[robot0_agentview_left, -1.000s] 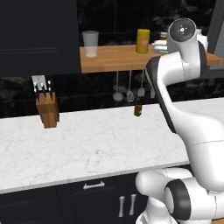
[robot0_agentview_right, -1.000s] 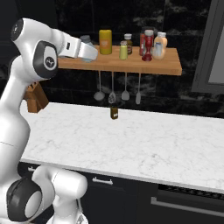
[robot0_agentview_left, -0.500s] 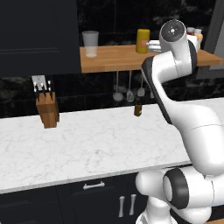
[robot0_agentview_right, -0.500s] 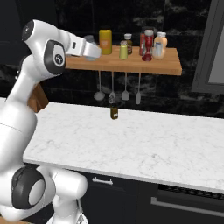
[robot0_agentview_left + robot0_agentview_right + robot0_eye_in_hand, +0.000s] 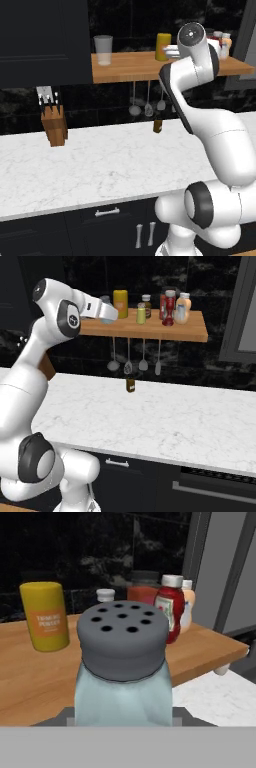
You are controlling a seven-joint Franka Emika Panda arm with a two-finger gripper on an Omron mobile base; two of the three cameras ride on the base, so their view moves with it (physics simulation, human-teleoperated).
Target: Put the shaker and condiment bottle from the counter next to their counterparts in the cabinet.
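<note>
Swinging forward toward the cabinet [image 5: 165, 331], the arm's fingers grasp the shaker [image 5: 122, 672], nearing the counterparts [image 5: 167, 307], placement pending.

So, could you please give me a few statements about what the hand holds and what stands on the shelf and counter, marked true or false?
1. The hand is shut on the pale blue-green translucent shaker with a grey perforated cap. True.
2. The tall yellow canister lies on the white marble counter. False: it stands on the light-brown wooden shelf.
3. The small squat red bottle with a white cap stands on the shelf. True.
4. The wooden knife block stands on the shelf. False: it stands on the counter.
</note>
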